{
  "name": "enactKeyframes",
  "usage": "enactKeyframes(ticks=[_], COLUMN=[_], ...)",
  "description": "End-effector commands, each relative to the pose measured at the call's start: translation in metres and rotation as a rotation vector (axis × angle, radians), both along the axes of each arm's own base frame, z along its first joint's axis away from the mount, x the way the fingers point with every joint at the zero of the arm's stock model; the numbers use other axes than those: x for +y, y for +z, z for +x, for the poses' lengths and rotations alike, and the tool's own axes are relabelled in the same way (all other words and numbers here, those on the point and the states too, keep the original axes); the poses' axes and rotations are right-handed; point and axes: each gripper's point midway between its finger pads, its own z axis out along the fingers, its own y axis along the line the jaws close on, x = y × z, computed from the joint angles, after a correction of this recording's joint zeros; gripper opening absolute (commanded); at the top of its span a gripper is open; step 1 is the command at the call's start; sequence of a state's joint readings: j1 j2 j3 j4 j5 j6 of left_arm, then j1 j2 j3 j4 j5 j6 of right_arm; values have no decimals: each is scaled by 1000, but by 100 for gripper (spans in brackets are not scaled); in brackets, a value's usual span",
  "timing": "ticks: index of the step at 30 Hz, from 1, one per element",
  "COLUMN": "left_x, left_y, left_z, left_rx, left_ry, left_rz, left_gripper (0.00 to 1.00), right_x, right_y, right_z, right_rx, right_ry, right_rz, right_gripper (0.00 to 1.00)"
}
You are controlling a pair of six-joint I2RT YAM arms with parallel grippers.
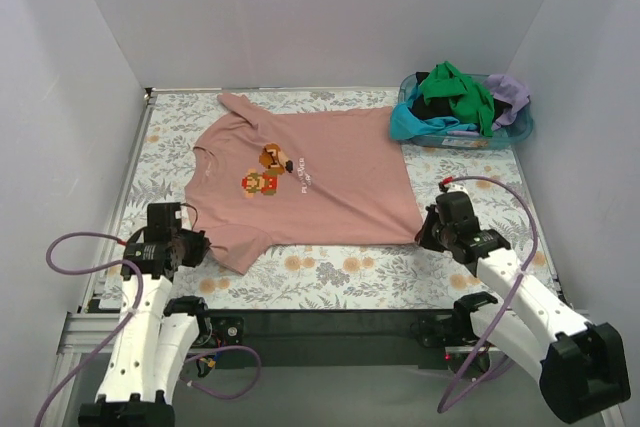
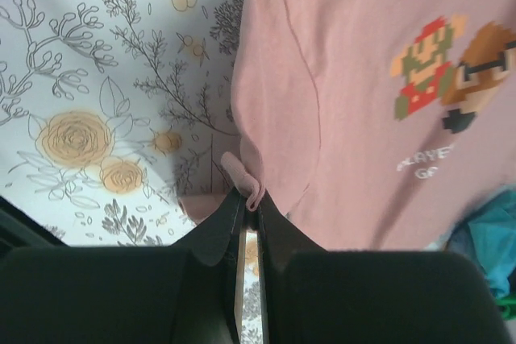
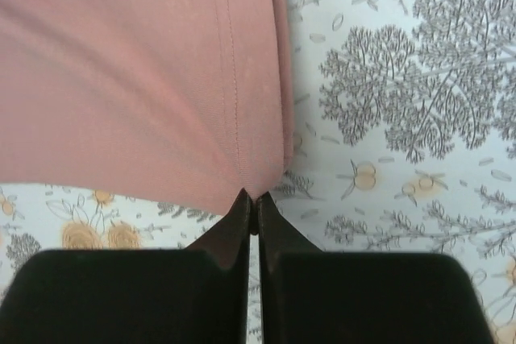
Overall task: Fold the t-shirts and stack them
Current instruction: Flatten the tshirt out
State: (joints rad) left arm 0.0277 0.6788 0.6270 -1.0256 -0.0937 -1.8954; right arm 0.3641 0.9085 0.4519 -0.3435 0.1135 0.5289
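Observation:
A dusty pink t-shirt with a small cartoon print lies spread flat in the middle of the table, neck to the left. My left gripper is shut on the edge of its near sleeve; in the left wrist view a fold of pink cloth sticks out between the jaws. My right gripper is shut on the shirt's near hem corner; in the right wrist view the hem runs into the jaws. Green, black, turquoise and lilac shirts lie heaped at the back right.
The heaped shirts sit in a blue plastic basket at the back right corner. A floral table cover lies under everything. White walls stand close on the left, back and right. The table's near edge runs just in front of both grippers.

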Motion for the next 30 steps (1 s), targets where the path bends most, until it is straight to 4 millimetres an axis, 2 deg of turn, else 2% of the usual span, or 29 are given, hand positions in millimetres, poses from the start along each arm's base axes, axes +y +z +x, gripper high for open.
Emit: enactKeyframes(ticks=[1, 3, 4, 8, 12, 16, 18, 21, 27, 28, 30], left_x=[-1, -3, -5, -9, -4, -15, -16, -17, -16, -16, -15], left_y=[21, 27, 32, 42, 45, 36, 26, 22, 34, 42, 56], left_z=[-27, -34, -40, -51, -54, -44, -39, -29, -14, -11, -5], left_rx=[9, -7, -26, -72, -93, -93, -72, -73, -102, -122, -161], left_ry=[31, 29, 25, 8, 27, -20, -19, -23, -29, -29, -35], left_rz=[-19, -28, -33, -47, -31, -75, -81, -87, -84, -83, -71], left_gripper=[0, 0, 0, 0, 0, 0, 0, 0, 0, 0, 0], right_x=[-2, -2, 6, 15, 6, 5, 2, 1, 7, 8, 15], right_y=[-9, -7, -6, 3, -1, 2, 3, 3, 24, 29, 52], right_z=[-40, -52, -58, -73, -80, -76, -74, -70, -52, -50, -40], right_rx=[119, 136, 148, 171, 191, 169, 166, 164, 104, 94, 32], right_ry=[25, 29, 62, 100, 80, 73, 64, 65, 77, 84, 118], right_rz=[19, 36, 83, 143, 103, 95, 79, 60, 71, 74, 93], right_gripper=[1, 1, 1, 1, 1, 1, 1, 1, 1, 1, 1])
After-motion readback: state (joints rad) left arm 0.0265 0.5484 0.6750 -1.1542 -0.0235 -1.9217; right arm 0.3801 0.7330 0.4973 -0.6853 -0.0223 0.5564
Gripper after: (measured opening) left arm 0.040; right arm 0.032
